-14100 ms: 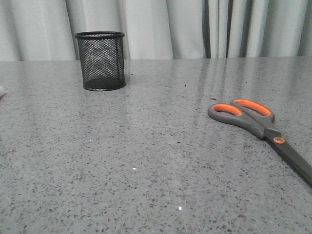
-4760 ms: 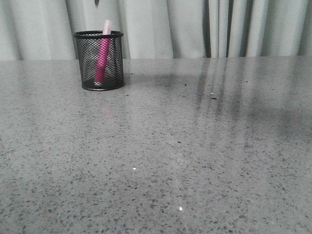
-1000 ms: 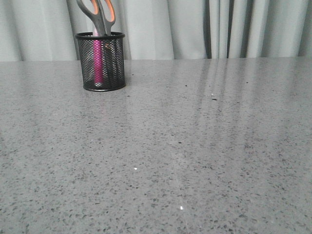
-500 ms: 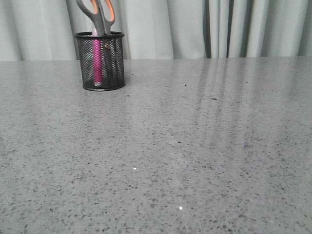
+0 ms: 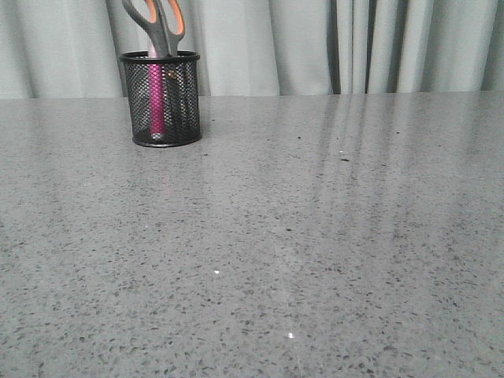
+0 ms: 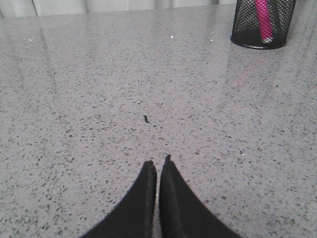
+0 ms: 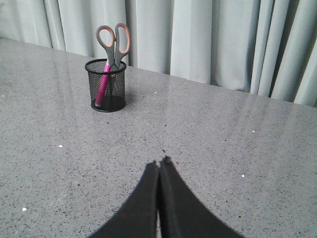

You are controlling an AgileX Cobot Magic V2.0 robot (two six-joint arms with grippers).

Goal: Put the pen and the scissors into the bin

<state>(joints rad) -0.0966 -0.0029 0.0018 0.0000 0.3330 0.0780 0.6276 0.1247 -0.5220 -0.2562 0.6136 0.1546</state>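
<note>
We see the scissors [image 5: 157,27] standing handles-up in the bin [image 5: 160,98] beside the pen [image 5: 156,101], far back on the grey tabletop [image 5: 315,236]. Our left end effector [image 6: 158,167] and right end effector [image 7: 161,162] are both pressed together, holding nothing.

Each pincer, left [image 6: 158,166] and right [image 7: 159,162], shows two smooth, matte black fingers tapering to narrow tips.

The grey speckled table [image 5: 315,236] carries only the bin [image 5: 160,98], standing upright at its far left
</note>
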